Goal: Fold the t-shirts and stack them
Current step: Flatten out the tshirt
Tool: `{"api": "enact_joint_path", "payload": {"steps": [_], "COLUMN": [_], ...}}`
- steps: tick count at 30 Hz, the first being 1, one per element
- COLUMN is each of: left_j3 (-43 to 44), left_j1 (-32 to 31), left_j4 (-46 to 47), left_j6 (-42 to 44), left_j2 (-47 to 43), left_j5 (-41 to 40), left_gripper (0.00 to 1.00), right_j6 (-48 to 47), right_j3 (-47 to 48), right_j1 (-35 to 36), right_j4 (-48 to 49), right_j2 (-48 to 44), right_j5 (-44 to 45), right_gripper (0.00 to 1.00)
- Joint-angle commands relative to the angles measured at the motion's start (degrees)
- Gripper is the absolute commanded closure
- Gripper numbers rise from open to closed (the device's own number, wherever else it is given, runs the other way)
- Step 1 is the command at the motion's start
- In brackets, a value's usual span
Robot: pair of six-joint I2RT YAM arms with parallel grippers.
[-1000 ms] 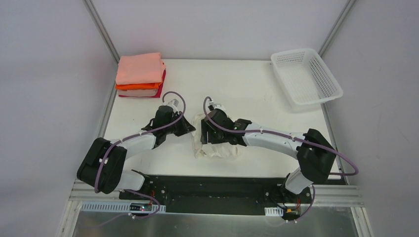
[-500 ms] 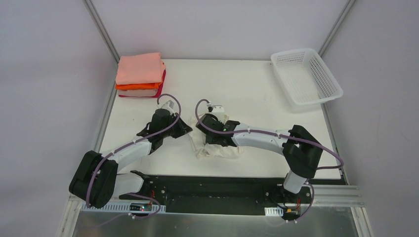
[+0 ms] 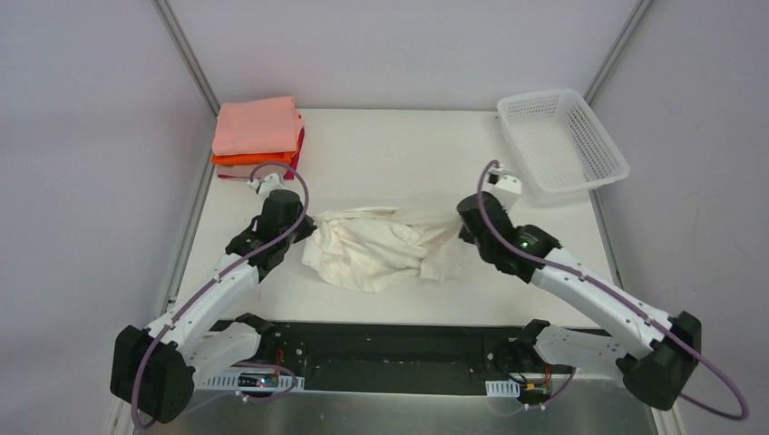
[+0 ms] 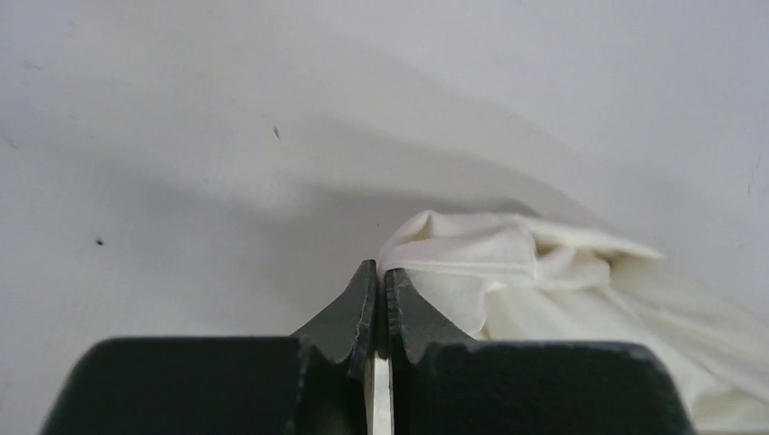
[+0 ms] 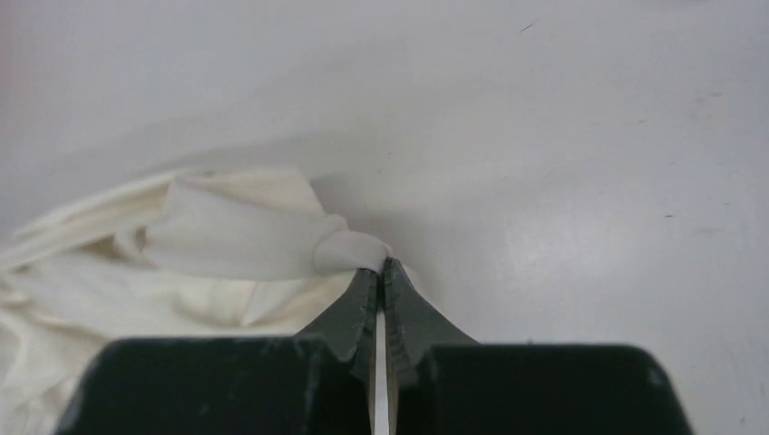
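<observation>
Left claw (image 4: 376, 272): fingers pressed together, clamped onto the left edge of the crumpled cream-white cotton t-shirt (image 3: 376, 249).
Right claw (image 5: 382, 268): clamped likewise onto its right edge.
Position: spread between them on the white surface (image 3: 408, 154).

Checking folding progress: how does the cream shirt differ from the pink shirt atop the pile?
The cream shirt lies crumpled mid-table; the pink shirt sits neatly folded atop the stack at the far-left corner. The cream shirt is pinched at both ends by the left fingers and the right fingers; the pink shirt is untouched. Both are plain cloth.
</observation>
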Motion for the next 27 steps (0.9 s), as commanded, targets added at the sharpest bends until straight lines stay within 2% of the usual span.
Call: {"api": "enact_joint_path", "payload": {"steps": [1, 4, 7, 11, 18, 23, 27], "left_j3": [6.94, 12.56, 18.51, 25.87, 36.57, 42.59, 43.50], "left_j1": [1.54, 1.56, 1.49, 1.55, 1.52, 1.56, 1.56], "left_j4": [-5.49, -5.49, -5.49, -5.57, -7.78, -13.40, -15.91], "left_j6": [3.90, 6.60, 9.71, 13.85, 18.17, 19.70, 19.34], "left_j2": [-3.75, -6.12, -9.67, -14.26, -22.17, -27.03, -31.19], "left_j5": [-10.11, -11.02, -10.48, -8.74, -9.43, -13.78, -16.66], "left_gripper": [1.00, 1.00, 1.00, 1.00, 1.00, 1.00, 1.00], "right_j6": [-8.53, -13.23, -17.35, -22.92, -25.61, -27.04, -27.41], "right_j3": [-1.69, 2.75, 9.84, 20.66, 34.65, 43.79, 46.82], "right_j1": [-10.10, -14.08, -14.91, -14.97, -14.92, -14.97, -14.96], "right_j4": [-0.06, 1.18, 1.08, -0.62, -4.89, -9.91, -11.75], "right_j2": [-8.95, -12.86, -15.67, -17.45, -21.48, -23.01, -24.92], "right_j5": [-0.43, -1.01, 0.25, -6.34, -14.35, -14.57, -13.92], "right_gripper": [1.00, 1.00, 1.00, 1.00, 1.00, 1.00, 1.00]}}
